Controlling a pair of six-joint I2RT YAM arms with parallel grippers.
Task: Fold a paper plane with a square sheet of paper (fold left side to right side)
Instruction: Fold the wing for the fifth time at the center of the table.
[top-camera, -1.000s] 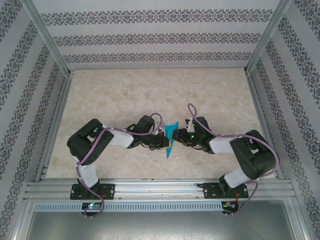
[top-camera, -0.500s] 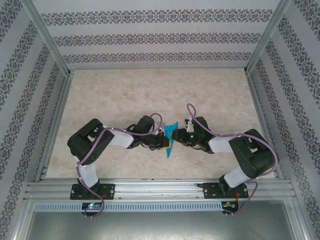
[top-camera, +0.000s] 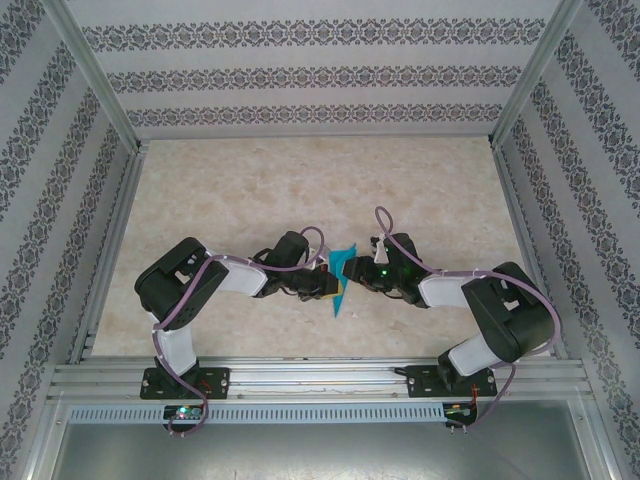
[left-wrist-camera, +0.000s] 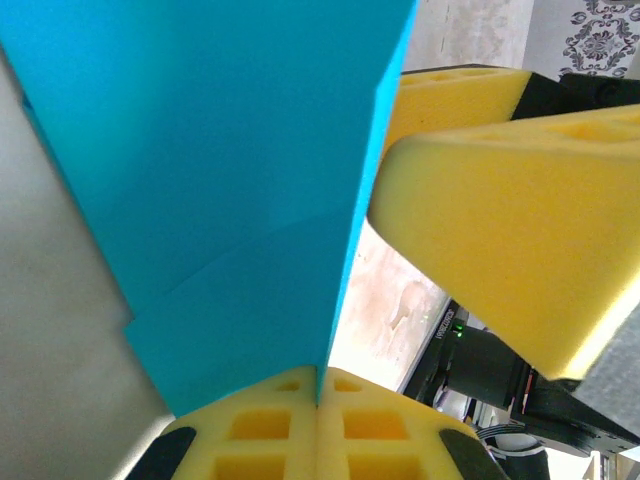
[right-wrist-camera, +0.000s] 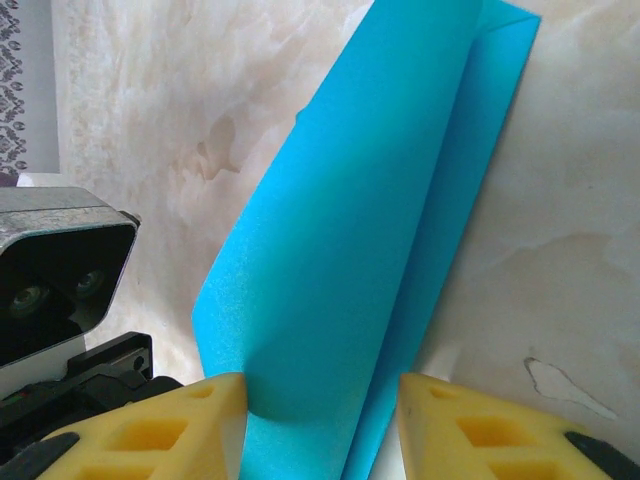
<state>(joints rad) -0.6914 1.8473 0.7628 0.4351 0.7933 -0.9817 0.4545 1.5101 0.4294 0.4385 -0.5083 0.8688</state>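
Observation:
The square sheet of paper (top-camera: 342, 277) is teal-blue and folded into a narrow pointed shape. It is raised off the table between the two wrists, near the table's front middle. My left gripper (top-camera: 324, 285) is shut on its lower edge; in the left wrist view the paper (left-wrist-camera: 230, 190) rises from the seam of the pressed yellow pads (left-wrist-camera: 380, 430). My right gripper (top-camera: 352, 268) is open. In the right wrist view the paper (right-wrist-camera: 380, 230) runs up between its yellow fingers (right-wrist-camera: 160, 435), and the left finger touches the paper's curved flap.
The marbled beige table (top-camera: 300, 190) stretches away behind the arms, walled in by patterned panels and aluminium rails (top-camera: 310, 378) at the front. The right gripper's yellow fingers (left-wrist-camera: 500, 200) stand close beside the paper in the left wrist view. The left arm's camera housing (right-wrist-camera: 60, 265) sits close by.
Almost nothing has moved. The right arm has shifted very slightly; the paper and the left arm stay where they were.

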